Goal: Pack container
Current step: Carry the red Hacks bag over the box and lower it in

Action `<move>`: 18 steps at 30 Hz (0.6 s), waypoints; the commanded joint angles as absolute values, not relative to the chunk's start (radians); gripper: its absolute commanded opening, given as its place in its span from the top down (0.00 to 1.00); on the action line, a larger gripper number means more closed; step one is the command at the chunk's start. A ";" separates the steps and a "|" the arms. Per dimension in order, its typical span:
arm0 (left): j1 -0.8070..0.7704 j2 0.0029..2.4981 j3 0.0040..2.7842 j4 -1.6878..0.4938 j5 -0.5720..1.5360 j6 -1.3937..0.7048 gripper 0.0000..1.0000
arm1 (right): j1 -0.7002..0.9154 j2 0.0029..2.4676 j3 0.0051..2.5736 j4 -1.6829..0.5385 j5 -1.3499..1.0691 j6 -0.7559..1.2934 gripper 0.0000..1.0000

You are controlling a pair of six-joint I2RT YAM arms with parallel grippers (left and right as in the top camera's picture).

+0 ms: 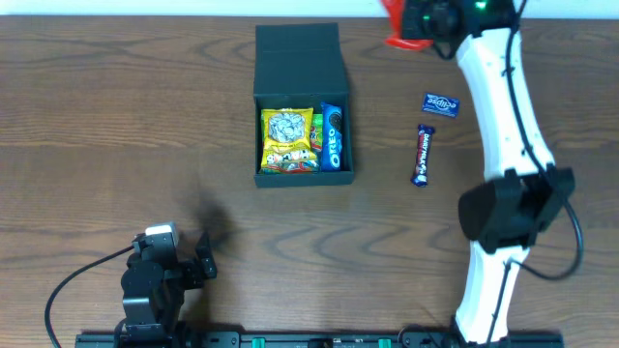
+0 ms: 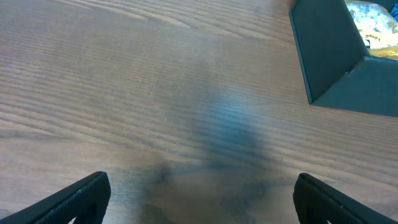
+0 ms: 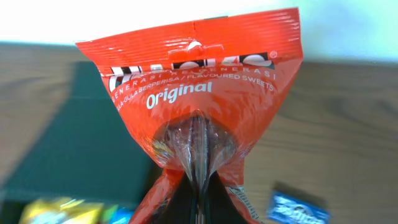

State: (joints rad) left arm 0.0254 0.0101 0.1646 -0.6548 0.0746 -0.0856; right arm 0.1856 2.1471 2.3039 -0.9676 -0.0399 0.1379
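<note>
Three packets lie side by side in the container [image 1: 303, 179]: a yellow packet [image 1: 288, 141], a thin green packet [image 1: 316, 133] and a blue Oreo packet [image 1: 334, 137]. Together they span the inside from wall to wall. Two more snacks lie on the table [image 1: 116, 116] to the right of it, a small blue packet [image 1: 441, 104] and a dark chocolate bar [image 1: 422, 155], with bare wood between them and the container.

One red packet [image 3: 199, 93] hangs pinched in the right gripper [image 1: 408, 24], whose jaws are closed on its middle. This gripper is at the table's far edge, beyond the container's far right corner and its laid-back lid. The left gripper [image 2: 205, 199] is spread wide and holds nothing. It sits near the front edge, well apart from the container, with wide bare wood all around it.
</note>
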 commanded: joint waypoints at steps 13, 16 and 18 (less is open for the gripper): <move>0.030 0.004 0.158 -0.661 0.068 -0.097 0.05 | 0.457 1.732 1.525 -0.576 -0.055 0.357 0.99; 0.030 0.004 0.158 -0.661 0.067 -0.097 0.05 | 0.534 1.789 1.515 -0.556 -0.005 0.430 0.99; 0.030 0.004 0.158 -0.661 0.068 -0.097 0.05 | 0.573 1.835 1.515 -0.549 0.031 0.481 0.98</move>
